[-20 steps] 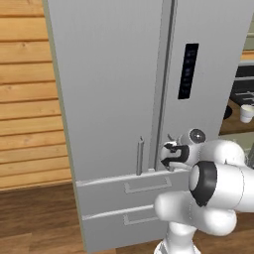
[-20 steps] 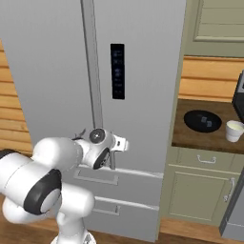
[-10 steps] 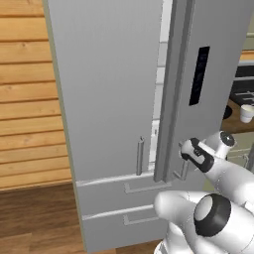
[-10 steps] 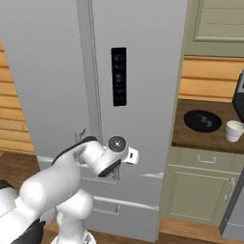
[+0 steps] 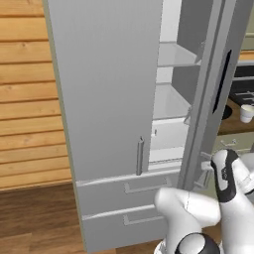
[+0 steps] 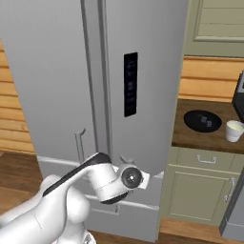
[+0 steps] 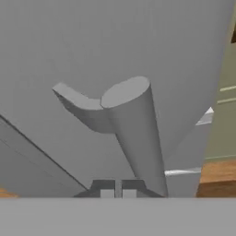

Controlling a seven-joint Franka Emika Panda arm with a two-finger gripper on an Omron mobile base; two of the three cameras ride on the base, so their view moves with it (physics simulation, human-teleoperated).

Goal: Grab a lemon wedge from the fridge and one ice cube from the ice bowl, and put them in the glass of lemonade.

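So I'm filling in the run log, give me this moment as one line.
step: opening fridge | right door: part open | fingers: shut, beside door handle | bowl, glass: on counter

We face the fridge (image 5: 109, 99), its right door (image 5: 208, 94) swung open ahead of our arm and its left door shut. Inside sit stacked shelves (image 5: 171, 101); two drawers (image 5: 129, 198) lie below. To the right, on the worktop (image 6: 202, 136), the ice bowl (image 6: 202, 120) sits left of the glass of lemonade (image 6: 234, 130).
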